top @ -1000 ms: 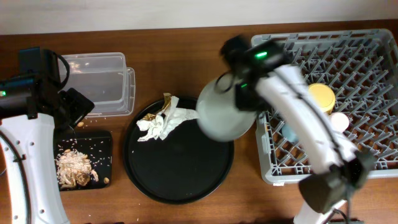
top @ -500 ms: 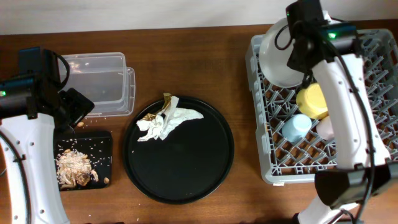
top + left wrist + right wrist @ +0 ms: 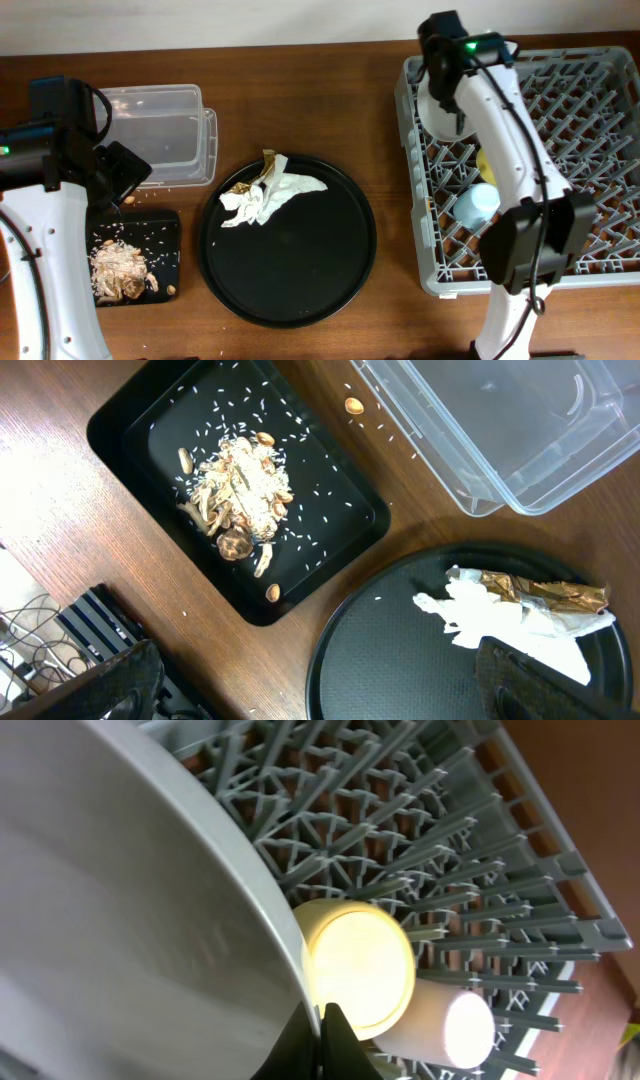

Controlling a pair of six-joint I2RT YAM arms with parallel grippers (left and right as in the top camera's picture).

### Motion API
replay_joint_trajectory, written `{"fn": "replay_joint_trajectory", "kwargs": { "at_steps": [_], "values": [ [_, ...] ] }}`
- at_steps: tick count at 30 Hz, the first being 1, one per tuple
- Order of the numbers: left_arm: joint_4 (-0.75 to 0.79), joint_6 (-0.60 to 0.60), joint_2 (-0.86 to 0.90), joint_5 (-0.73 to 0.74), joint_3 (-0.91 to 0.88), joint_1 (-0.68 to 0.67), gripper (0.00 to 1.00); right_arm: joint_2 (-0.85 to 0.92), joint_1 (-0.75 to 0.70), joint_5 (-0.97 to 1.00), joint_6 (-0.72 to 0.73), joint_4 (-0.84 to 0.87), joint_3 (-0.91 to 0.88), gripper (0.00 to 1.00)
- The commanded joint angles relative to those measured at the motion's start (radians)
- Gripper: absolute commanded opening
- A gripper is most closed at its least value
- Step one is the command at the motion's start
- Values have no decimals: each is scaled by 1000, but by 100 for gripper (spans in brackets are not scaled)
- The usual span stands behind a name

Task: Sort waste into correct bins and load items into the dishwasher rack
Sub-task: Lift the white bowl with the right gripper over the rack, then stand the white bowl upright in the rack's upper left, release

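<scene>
I count one rack at right, one round tray mid-table, and two bins at left, one clear tub and one black tray. My right gripper is clamped on the rim of the one plate, which stands on edge at the rack's left end, with one yellow cup and one blue cup in the rack beside it. One clump of napkins with one wrapper lies on the round tray, one pile of scraps sits in the black tray, and my left gripper hangs near the bins, jaws wide, holding nothing.

table: wooden | on it: clear tub, black tray, round tray, dishwasher rack
</scene>
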Motion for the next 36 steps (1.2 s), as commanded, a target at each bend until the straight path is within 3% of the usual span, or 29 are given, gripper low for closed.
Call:
{"fn": "replay_joint_trajectory", "kwargs": {
  "at_steps": [1, 6, 12, 13, 14, 15, 23, 24, 26, 27, 28, 32, 36],
  "values": [
    [-2, 5, -9, 0, 0, 3, 99, 25, 37, 41, 16, 3, -6, 4],
    [-2, 5, -9, 0, 0, 3, 99, 53, 66, 40, 15, -21, -9, 4],
    [-2, 5, -9, 0, 0, 3, 99, -8, 105, -10, 16, -98, 29, 19],
    [-2, 5, -9, 0, 0, 3, 99, -35, 109, -29, 16, -111, 46, 30],
    [-2, 5, -9, 0, 0, 3, 99, -68, 115, -52, 15, -119, 65, 72],
    [-2, 5, -9, 0, 0, 3, 99, -102, 121, -80, 15, -127, 79, 99],
    [-2, 5, -9, 0, 0, 3, 99, -383, 100, -194, -23, -124, 95, 99],
    [-2, 5, -9, 0, 0, 3, 99, -399, 84, -193, -28, -113, 95, 87],
    [-2, 5, -9, 0, 0, 3, 99, -402, 27, -201, -46, -92, 94, 41],
    [-2, 5, -9, 0, 0, 3, 99, -393, 0, -215, -45, -85, 92, 31],
    [-2, 5, -9, 0, 0, 3, 99, -377, -36, -255, -47, -76, 91, 24],
    [-2, 5, -9, 0, 0, 3, 99, -266, -158, -507, -168, 22, 90, 19],
    [-1, 5, -9, 0, 0, 3, 99, -135, -249, -705, -201, 108, 90, 8]
  ]
}}
